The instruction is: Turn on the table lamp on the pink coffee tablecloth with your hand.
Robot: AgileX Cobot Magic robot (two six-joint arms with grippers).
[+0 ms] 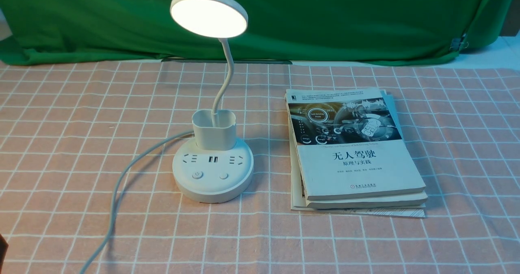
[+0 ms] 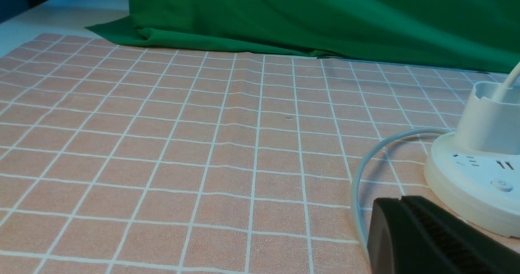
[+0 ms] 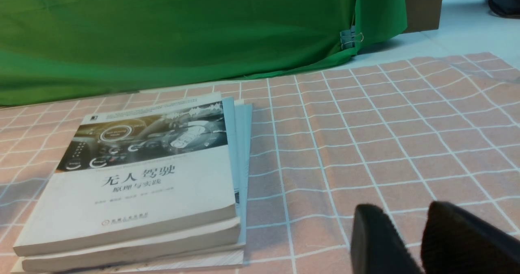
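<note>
The white table lamp (image 1: 213, 170), with its flat round disc head, thin bendy neck and round socketed base, was seen lit and upright on the salmon-pink tablecloth (image 1: 142, 241) with its grid of thin white lines. With twelve o'clock taken as straight away from the robot, the small white cup holder (image 1: 214, 132) was set at the base's twelve o'clock, and the neck was seen rising from it to the tilted, glowing head (image 1: 209, 16). A round power button (image 1: 197, 175) was seen toward the base's seven o'clock and a smaller plain button (image 1: 224, 176) toward its five. A pale grey cable (image 1: 118, 184) was laid from behind the base in a curve toward seven o'clock. At the lamp's three o'clock, well apart from it, paperback books (image 1: 357, 160) were stacked, a car dashboard being printed on the top cover. At twelve o'clock, beyond the cloth, a dark green fabric backdrop (image 1: 325, 22) was hung, with a metal clip (image 1: 457, 43) fixed near its lower edge toward two o'clock. The black left gripper (image 2: 400, 203) was held narrow, its fingertips together, toward the lamp's eight o'clock; the black right gripper (image 3: 406, 209) was held with its fingertips apart, toward the books' four o'clock.
</note>
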